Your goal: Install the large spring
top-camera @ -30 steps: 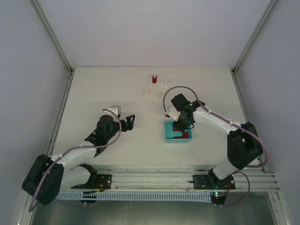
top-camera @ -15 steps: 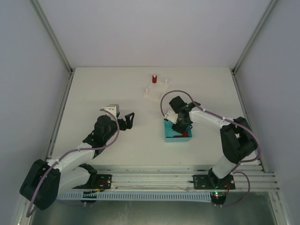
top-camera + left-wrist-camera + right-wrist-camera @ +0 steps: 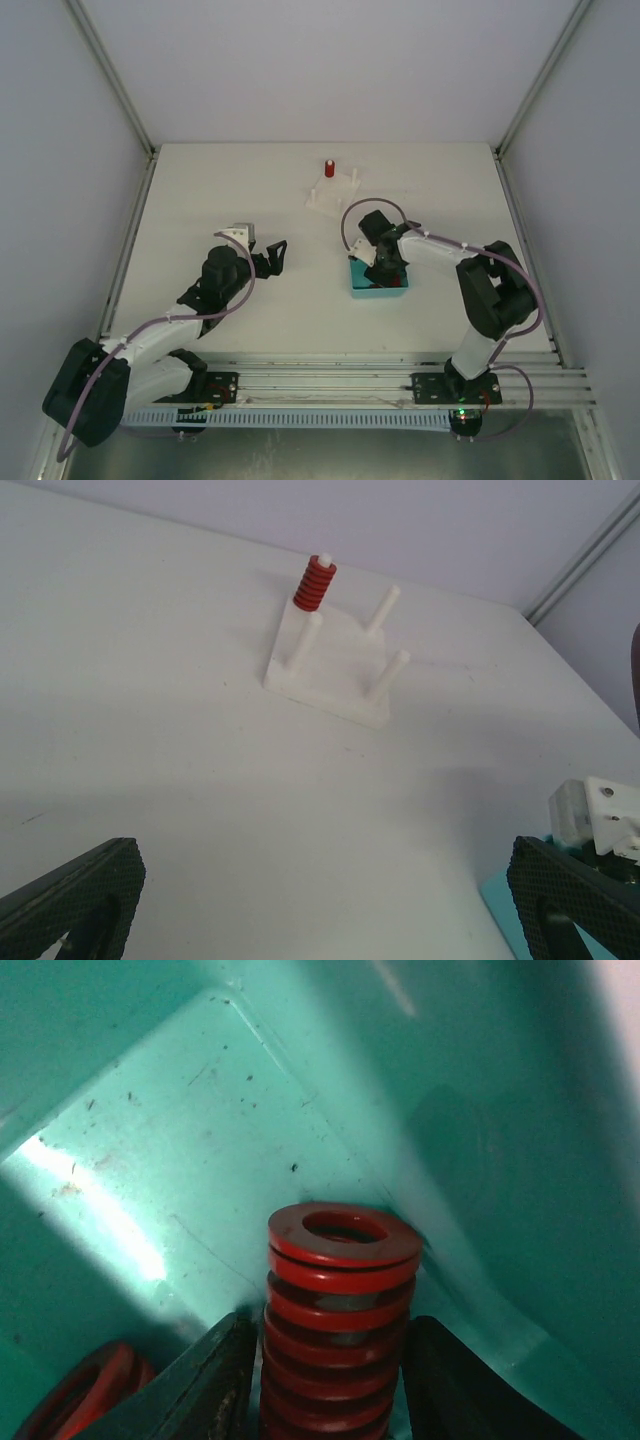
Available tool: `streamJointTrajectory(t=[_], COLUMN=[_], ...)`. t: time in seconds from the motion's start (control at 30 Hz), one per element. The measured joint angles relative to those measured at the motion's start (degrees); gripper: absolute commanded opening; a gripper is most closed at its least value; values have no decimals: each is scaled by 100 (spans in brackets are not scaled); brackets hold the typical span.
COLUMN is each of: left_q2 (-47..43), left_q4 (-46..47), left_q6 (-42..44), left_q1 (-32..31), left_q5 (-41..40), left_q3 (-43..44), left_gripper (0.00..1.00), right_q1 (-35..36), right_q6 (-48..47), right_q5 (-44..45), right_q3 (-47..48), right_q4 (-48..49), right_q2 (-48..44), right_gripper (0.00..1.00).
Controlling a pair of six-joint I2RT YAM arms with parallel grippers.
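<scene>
Large red coil spring (image 3: 340, 1320) lies on its side on the floor of a teal plastic bin (image 3: 372, 291), close against the foot of one wall, and the right gripper (image 3: 385, 268) pinches it, one black finger (image 3: 225, 1380) tight on each flank. The wide white table (image 3: 220, 200) carries everything. The bin lies right of the table's middle, roughly halfway between its near and far edges. A white plastic peg stand (image 3: 333, 193) with four upright posts sits near the far edge, about centred between the left and right edges and well apart from the bin. The left gripper (image 3: 278, 258) hangs left of the table's middle with its fingers spread wide (only their dark textured tips show at the bottom corners of the left wrist view), pointed toward the stand and holding nothing. A red spring (image 3: 314, 585) is seated on the stand's far-left post, whose white tip pokes out above it. Another red spring (image 3: 80, 1390) lies in the bin's shadowed corner, just beside the right gripper's finger.
</scene>
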Motion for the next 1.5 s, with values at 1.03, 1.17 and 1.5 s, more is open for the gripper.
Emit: streamJointTrajectory(t=[1.03,1.17,1.5], left_q2=[76,13,-17], left_q4=[4,68,490], left_q6=[-85,-153,-402], left_q1=[0,0,-13], left_q5=[-44,-26,984], left_q3=[0,-48,-157], left_gripper=[99,99,68], right_q1=[7,46,275], right_q6=[153,330,1226], right_q5=[-269,-341,-1132], right_q3=[-216,-216,-918], right_q4=[-289,-286,1032], right_q2=[-1248,-1696,-3158], right_gripper=[0,0,0])
